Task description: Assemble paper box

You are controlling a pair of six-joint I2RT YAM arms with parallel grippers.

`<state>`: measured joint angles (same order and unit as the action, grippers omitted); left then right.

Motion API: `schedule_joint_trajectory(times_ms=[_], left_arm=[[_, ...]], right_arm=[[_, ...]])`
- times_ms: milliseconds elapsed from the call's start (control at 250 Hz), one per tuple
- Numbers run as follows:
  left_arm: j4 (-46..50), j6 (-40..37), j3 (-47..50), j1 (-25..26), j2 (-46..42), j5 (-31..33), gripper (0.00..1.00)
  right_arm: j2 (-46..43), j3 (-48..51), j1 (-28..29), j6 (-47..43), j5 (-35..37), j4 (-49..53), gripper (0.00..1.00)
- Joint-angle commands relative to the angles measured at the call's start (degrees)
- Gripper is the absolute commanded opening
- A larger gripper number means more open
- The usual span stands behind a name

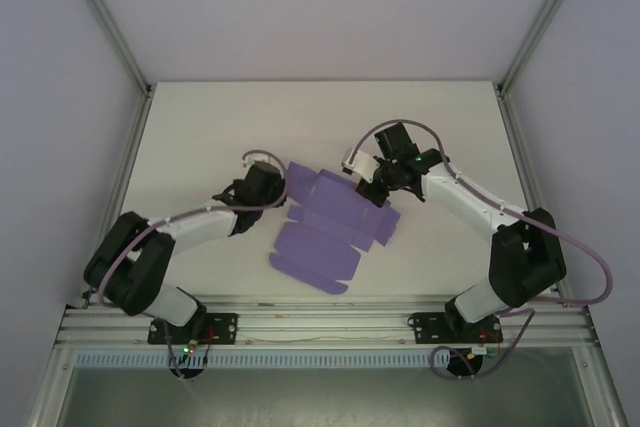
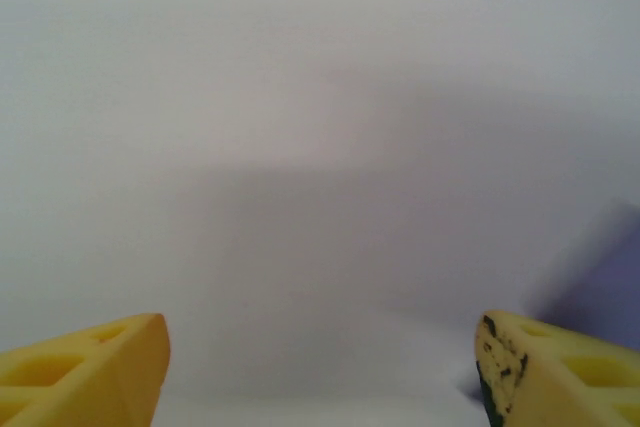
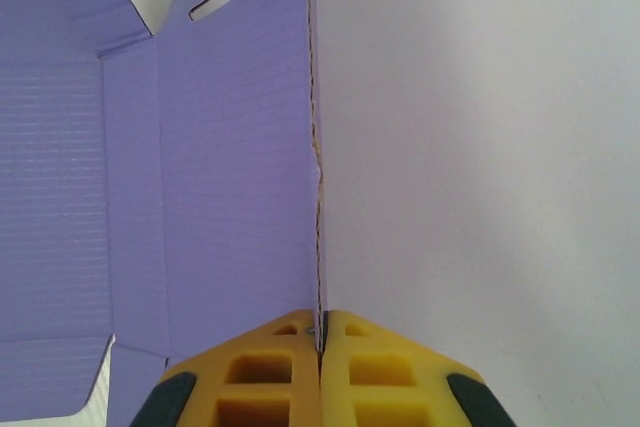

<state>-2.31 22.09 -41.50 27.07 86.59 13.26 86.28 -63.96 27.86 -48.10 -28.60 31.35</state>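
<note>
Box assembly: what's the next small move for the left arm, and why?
Probably shift the left end effector sideways onto the lavender die-cut card sheet and pinch its nearest flap. Its jaws stand open on nothing, with card just beside them, while the right end effector is shut on a raised panel edge.

We see the right gripper (image 3: pixel 320 332), its yellow moulded fingers (image 3: pixel 260 377) pressed together on the thin edge of the paper box (image 3: pixel 200 197), a matte lavender-purple ribbed card sheet; the pinched edge runs straight up mid-frame, flaps spreading to its left; a small slanted slot (image 3: pixel 214 1) sits near the top; the plain white table (image 3: pixel 480 147) lies to the right
</note>
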Motion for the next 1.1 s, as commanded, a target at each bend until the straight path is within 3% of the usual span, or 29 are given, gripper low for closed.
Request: schedule_joint_trajectory(times_ms=[0,160,308,448,707,791,935,1099], left_arm=[[2.0,1.5,-4.7,-0.8,4.7,-1.8,0.81],[-1.1,-1.2,-4.2,-0.5,5.3,-11.0,0.79],[-2.5,-1.0,1.3,-0.5,-1.9,-12.9,0.82],[-0.8,-1.0,6.2,-0.1,-7.9,-15.2,0.92],[1.1,1.6,7.3,0.0,-8.0,-10.1,0.94],[-1.9,0.3,7.0,0.2,-6.8,-14.4,0.94],[-8.3,-4.4,7.1,2.0,-4.8,-27.2,0.94],[-9.9,-6.1,6.3,5.3,-3.2,-29.3,0.94]], right_arm=[[-1.0,0.8,0.2,-2.3,-1.8,1.3,0.00],[-0.8,0.8,0.2,0.5,0.9,-0.3,0.00],[-1.2,1.6,0.2,3.3,3.7,-4.2,0.00],[-2.3,2.6,0.2,4.8,5.0,-7.6,0.00],[-3.8,3.7,0.2,4.5,2.6,-8.7,0.00],[-3.9,3.8,0.2,4.5,2.6,-9.0,0.00],[-3.6,4.0,0.2,5.4,2.8,-10.1,0.00],[-3.0,4.3,0.2,5.6,3.2,-10.6,0.00]])
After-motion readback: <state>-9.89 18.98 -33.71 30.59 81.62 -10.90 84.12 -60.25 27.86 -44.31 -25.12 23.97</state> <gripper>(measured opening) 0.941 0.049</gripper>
